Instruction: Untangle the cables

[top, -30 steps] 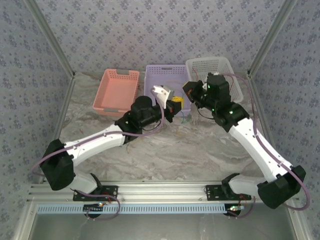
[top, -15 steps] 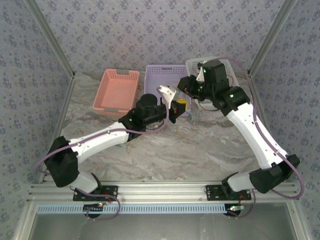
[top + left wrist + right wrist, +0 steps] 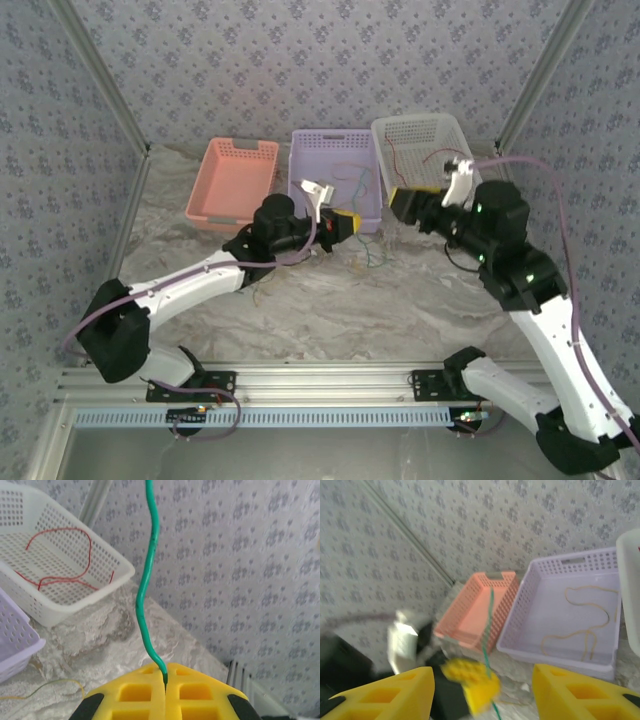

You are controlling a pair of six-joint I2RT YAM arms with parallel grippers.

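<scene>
My left gripper [image 3: 343, 222] is shut on a green cable [image 3: 146, 585], pinched between its yellow fingers [image 3: 192, 690]; the cable stands up from the tips. My right gripper [image 3: 397, 200] hangs open in front of the white basket, with nothing between its yellow fingers [image 3: 580, 692]. Past them, in the right wrist view, are the left gripper [image 3: 472, 680] and the green cable [image 3: 489, 625]. A red cable [image 3: 60, 575] lies in the white basket [image 3: 455, 130]. An orange cable [image 3: 587, 625] lies in the purple basket [image 3: 305, 145]. More thin cables trail on the table [image 3: 372, 255].
A pink basket [image 3: 232, 180] stands left of the purple one, all three in a row at the back of the marble table [image 3: 400, 300]. Metal frame posts [image 3: 540, 70] rise at the back corners. A thin yellow wire [image 3: 265, 290] lies by the left arm.
The right gripper has opened and its arm has swung back to the right. The left gripper has shifted slightly left, still holding the green cable.
</scene>
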